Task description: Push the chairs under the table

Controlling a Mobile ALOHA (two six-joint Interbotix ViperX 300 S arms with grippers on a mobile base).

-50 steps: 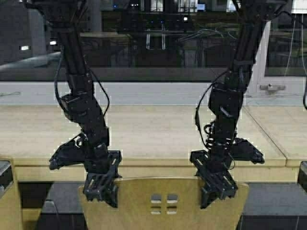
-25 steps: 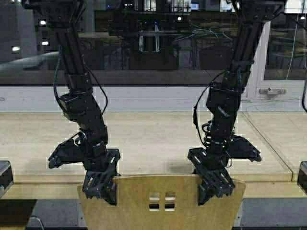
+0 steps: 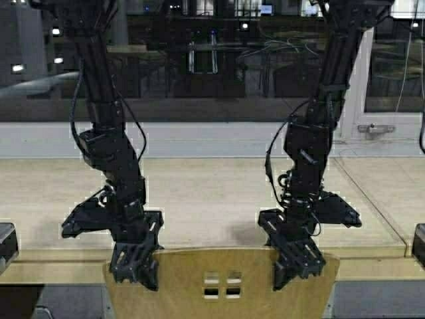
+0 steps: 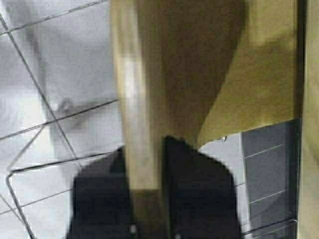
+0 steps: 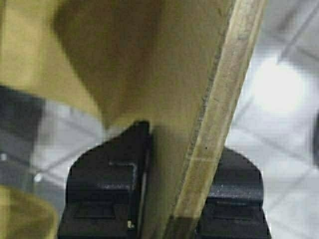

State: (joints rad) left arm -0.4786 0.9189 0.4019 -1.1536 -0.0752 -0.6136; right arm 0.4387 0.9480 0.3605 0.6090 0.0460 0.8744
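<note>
One of the chairs (image 3: 222, 282), mustard-yellow with four small square cutouts, shows its curved back at the bottom centre of the high view. My left gripper (image 3: 136, 262) is shut on the left part of its top edge, and my right gripper (image 3: 299, 262) is shut on the right part. The chair back (image 4: 144, 124) runs between the left gripper's (image 4: 147, 199) black fingers (image 4: 199, 194) in the left wrist view. In the right wrist view the chair's edge (image 5: 219, 114) sits clamped in the right gripper (image 5: 174, 194). The table (image 3: 212, 193) is a long pale beige top directly ahead, its thick front edge just beyond the chair back.
A window wall (image 3: 212, 80) and pale sill (image 3: 212, 139) run behind the table. A seam (image 3: 372, 203) crosses the tabletop at the right. Dark objects sit at the lower left (image 3: 6, 242) and lower right (image 3: 418, 242) edges. Grey tiled floor (image 4: 50, 74) lies below.
The robot has driven forward with the chair held: the table's front edge has come closer, down to the chair back. Both grippers keep their hold.
</note>
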